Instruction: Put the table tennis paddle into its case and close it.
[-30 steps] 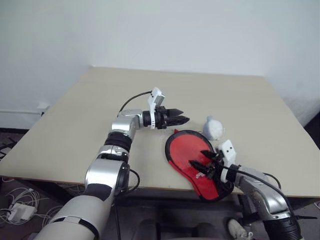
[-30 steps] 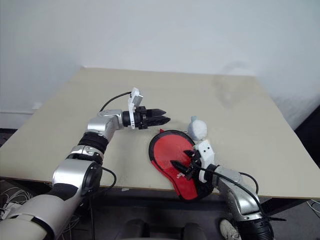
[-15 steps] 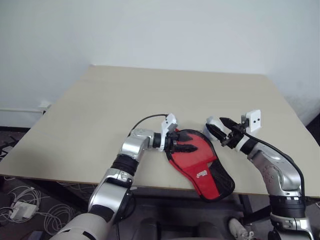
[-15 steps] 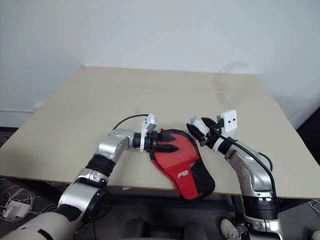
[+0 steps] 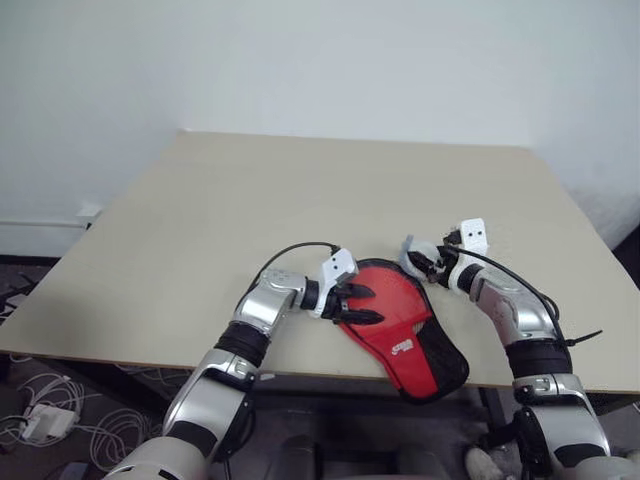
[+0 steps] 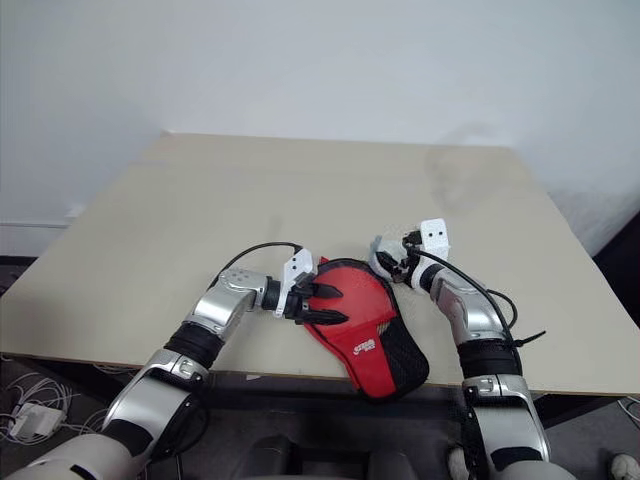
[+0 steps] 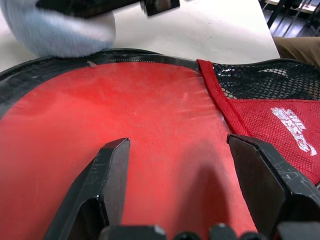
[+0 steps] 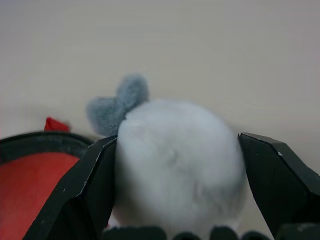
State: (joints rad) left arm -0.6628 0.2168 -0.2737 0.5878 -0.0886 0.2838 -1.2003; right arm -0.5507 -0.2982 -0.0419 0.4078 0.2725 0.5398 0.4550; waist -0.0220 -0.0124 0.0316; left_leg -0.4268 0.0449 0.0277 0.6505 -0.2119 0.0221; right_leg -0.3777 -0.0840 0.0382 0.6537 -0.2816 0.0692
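Left gripper has been brought down onto the case, jaws apart over its clear red face, nothing clamped. Right gripper has been moved off the case to the grey fluffy lump just beside its round end, jaws apart, straddling it. Paddle appears already inside; closing judged pending.

A grey fluffy lump crowds the case's round end; table beyond lies open.

Case glossy clear plastic, black mesh; fuzzy grey lump; matt table
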